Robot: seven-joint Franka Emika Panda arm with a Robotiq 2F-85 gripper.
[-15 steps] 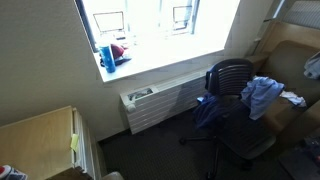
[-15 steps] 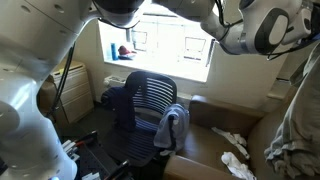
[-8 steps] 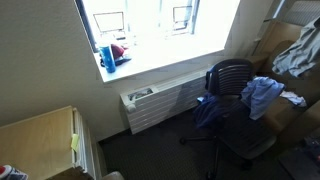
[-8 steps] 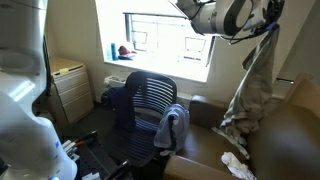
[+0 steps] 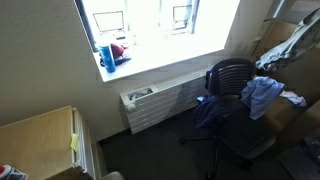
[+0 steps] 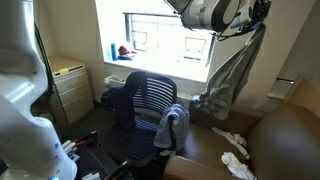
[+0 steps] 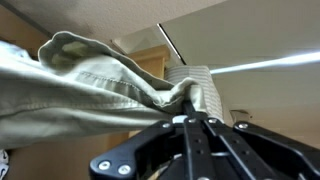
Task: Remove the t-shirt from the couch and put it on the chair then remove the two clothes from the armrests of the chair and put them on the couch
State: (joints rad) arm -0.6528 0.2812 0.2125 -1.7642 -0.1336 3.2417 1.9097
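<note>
The pale cream-grey t-shirt hangs in the air from my gripper, above the seat of the tan couch and close to the black office chair. In the wrist view the gripper is shut on a bunched edge of the t-shirt. A light blue garment is draped over one armrest, and a dark navy garment hangs from the other. In an exterior view the t-shirt hangs up by the couch, beside the chair and light blue garment.
Small white cloth pieces lie on the couch seat. A radiator runs under the window, whose sill holds blue and red items. A wooden cabinet stands to one side. My arm's white links fill one edge.
The gripper has carried the hanging t-shirt away from the couch back toward the chair. The chair and both garments on its armrests have not moved.
</note>
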